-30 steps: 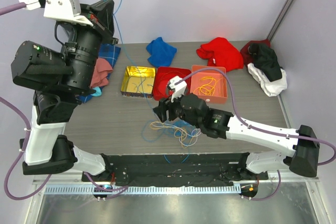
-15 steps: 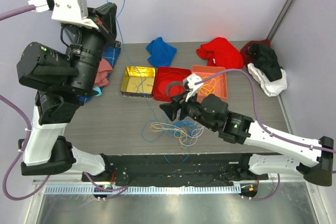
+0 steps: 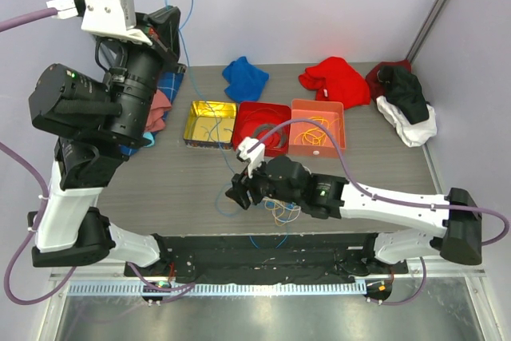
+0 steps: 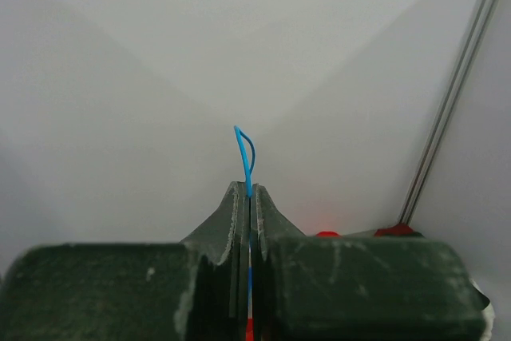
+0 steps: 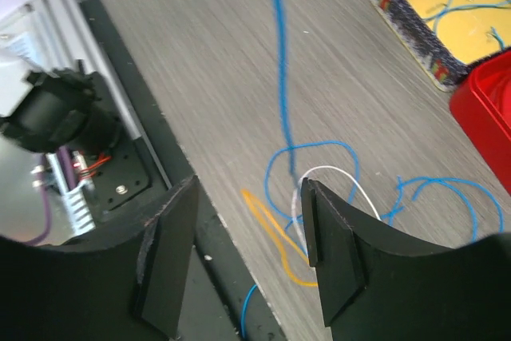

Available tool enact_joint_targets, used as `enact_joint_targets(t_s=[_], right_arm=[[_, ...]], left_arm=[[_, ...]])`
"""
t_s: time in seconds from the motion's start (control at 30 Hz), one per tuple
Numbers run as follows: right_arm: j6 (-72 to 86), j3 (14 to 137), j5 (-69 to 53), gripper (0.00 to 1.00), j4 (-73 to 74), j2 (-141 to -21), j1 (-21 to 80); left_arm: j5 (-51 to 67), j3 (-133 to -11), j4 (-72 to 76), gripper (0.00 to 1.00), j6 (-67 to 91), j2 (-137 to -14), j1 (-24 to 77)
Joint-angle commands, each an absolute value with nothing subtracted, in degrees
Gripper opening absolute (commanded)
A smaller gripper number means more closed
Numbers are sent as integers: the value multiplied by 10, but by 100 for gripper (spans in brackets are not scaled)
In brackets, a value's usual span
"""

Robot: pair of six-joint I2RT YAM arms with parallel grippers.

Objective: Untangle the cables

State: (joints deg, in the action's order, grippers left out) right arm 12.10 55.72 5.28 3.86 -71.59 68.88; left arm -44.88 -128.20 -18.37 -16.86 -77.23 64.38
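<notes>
Top view, containers: a gold rectangular metal tin [image 3: 200, 117] holds loose blue strands. Beside it, a red square plastic tray [image 3: 247, 107] holds a flat grey ring [image 3: 263, 132]. Next comes an orange square plastic tray [image 3: 318, 103] with a coil of yellow cables [image 3: 316, 127]. The three stand in a row mid-desk, nearer the far edge.
Top view, cables: a thin blue cable [image 3: 182, 45] descends from the left pincer [image 3: 169, 21], raised high above the far left corner, over the tin. A tangle of yellow, orange and blue cables [image 3: 279, 212] lies by the near edge, partly under the right arm.
Top view, right pincer: the right pincer [image 3: 238, 191] is well above the desk at the tangle's left side.
Top view, surface and room: a grey wood-grain desk [image 3: 176, 181], with a crumpled blue cloth [image 3: 243, 77] and a crumpled red cloth [image 3: 335, 79] along the far edge. The walls are pale lilac.
Left wrist view: the fingers are pressed together on the thin blue cable, and a short loop of it stands above the tips against a pale wall.
Right wrist view: the fingers are spread with nothing between them. On the desk beyond lie the blue cable, a thin white cable [image 5: 339, 175] and an orange loop [image 5: 275, 233]. The tin with its blue strands is at the top right.
</notes>
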Motion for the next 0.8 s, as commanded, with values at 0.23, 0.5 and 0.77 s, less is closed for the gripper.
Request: enact_joint_targets(t_s=[0.23, 0.5, 0.77], right_arm=[[105, 609, 166, 56, -31, -790, 671], [89, 652, 191, 1, -33, -762, 662], [11, 893, 205, 1, 42, -722, 662]], left_arm=[[-436, -1267, -198, 0, -134, -742, 645], [-442, -1203, -192, 0, -111, -707, 645], [-454, -1026, -135, 0, -62, -622, 645]])
